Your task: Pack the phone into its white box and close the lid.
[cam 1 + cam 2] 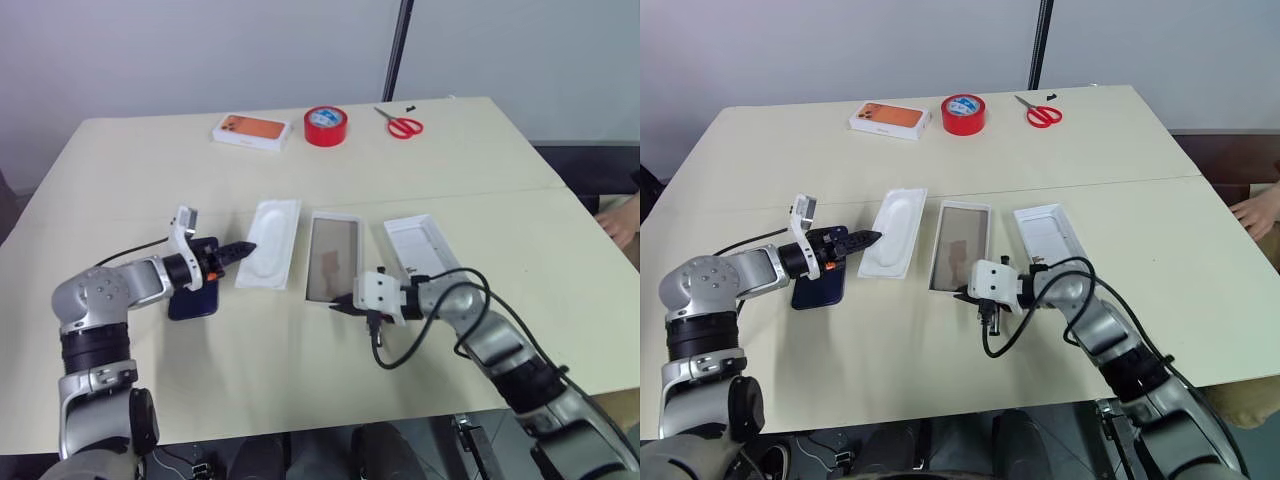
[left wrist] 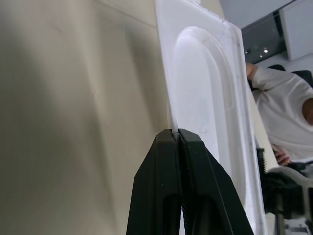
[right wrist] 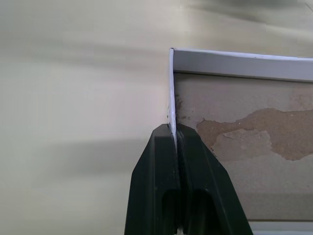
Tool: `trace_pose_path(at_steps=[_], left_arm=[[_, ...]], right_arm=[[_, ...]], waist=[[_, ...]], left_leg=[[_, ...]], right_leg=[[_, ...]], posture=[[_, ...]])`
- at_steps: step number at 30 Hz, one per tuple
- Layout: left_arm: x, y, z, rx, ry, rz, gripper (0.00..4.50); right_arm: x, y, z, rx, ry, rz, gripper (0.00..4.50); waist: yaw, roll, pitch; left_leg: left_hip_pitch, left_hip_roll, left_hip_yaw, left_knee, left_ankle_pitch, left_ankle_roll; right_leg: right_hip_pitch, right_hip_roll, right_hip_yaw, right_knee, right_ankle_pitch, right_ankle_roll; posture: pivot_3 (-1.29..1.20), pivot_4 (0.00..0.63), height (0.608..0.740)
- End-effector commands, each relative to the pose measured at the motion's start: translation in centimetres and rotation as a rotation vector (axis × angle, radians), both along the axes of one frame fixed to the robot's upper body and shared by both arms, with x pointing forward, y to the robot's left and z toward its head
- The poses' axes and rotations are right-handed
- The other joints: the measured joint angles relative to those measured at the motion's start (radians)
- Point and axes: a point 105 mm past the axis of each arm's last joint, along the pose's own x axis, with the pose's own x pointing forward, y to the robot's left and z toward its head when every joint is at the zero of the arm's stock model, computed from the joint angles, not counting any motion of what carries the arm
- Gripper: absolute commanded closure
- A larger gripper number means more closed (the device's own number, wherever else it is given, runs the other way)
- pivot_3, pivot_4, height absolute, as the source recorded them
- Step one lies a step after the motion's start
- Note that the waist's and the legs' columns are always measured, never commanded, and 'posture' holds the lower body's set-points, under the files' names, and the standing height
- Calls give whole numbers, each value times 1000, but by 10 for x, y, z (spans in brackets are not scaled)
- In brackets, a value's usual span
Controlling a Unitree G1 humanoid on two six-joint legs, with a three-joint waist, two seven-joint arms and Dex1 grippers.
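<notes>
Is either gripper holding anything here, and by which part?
Both are. The left gripper is shut on the edge of the white moulded insert tray. The right gripper is shut on the side wall of the white box, near a corner.

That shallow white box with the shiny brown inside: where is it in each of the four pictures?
Left eye view: the white box lies mid-table, near end by the right fingers.
Right eye view: mid-table again.
Left wrist view: I cannot make it out.
Right wrist view: its corner and brown floor, wall pinched by the fingers.
Shared landmark: the red tape at the far edge, in both eye views.
</notes>
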Motion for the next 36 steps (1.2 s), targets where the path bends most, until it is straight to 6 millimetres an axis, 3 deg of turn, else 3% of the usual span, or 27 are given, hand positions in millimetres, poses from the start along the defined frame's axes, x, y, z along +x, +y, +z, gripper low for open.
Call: trace_pose_path(at_steps=[1, 6, 7, 9, 14, 18, 22, 25, 36], left_arm=[[0, -4, 13, -18, -66, -17, 4500], [-4, -6, 11, -30, -78, -17, 4500], [-4, -7, 10, -28, -76, -17, 4500], [-4, -10, 9, -27, -82, -12, 4500], [-6, -16, 6, -22, -99, -4, 4500], [-9, -17, 5, -5, -132, 18, 4500], [-15, -17, 0, 29, -139, 54, 4500], [-15, -19, -6, 51, -137, 95, 4500], [-11, -46, -15, 36, -113, 224, 4500]], right_arm=[[7, 13, 2, -56, -84, 93, 4448], [-1, 23, 4, -41, -47, 188, 4448], [-1, 25, 6, -25, -38, 190, 4196], [0, 24, 8, -5, -14, 180, 3641], [13, 15, 31, 108, -57, 63, 1096], [10, -9, 57, 249, -22, -58, 1096], [1, -54, 54, 198, -32, -193, 1096], [-2, -71, 54, 208, -31, -268, 1096], [-3, -60, 49, 250, -37, -303, 1096]], waist=[[-6, 0, 0], [-17, 0, 0], [-20, 0, 0], [-20, 0, 0], [-19, 0, 0], [-16, 0, 0], [-4, 0, 0], [6, 0, 0], [10, 0, 0]], left_leg=[[0, 0, 0, 0, 0, 0], [0, 1, -1, 0, 0, 0], [0, 1, -1, 0, 0, 0], [0, 1, -1, 0, 0, -1], [0, 1, -1, 0, 0, -1], [0, 1, -1, -1, 0, -1], [0, 1, -1, -1, 0, -1], [0, 1, 0, -1, 0, -1], [0, 1, 0, -1, 0, -1]], right_leg=[[0, 0, 0, 0, 0, 0], [1, -1, -1, 0, 0, 0], [1, -1, -1, 0, 0, 0], [1, -1, -1, 0, 0, 0], [1, -1, -1, 0, 0, 0], [1, -1, -1, -1, 0, 0], [1, -2, -1, -2, 0, 0], [1, -2, 0, -2, 0, 0], [1, -2, 1, -1, 0, 0]], posture=[[0, 150, 740], [0, 150, 740], [0, 150, 740], [0, 150, 740], [0, 150, 740], [0, 150, 740], [0, 150, 740], [0, 150, 740], [0, 150, 740]])
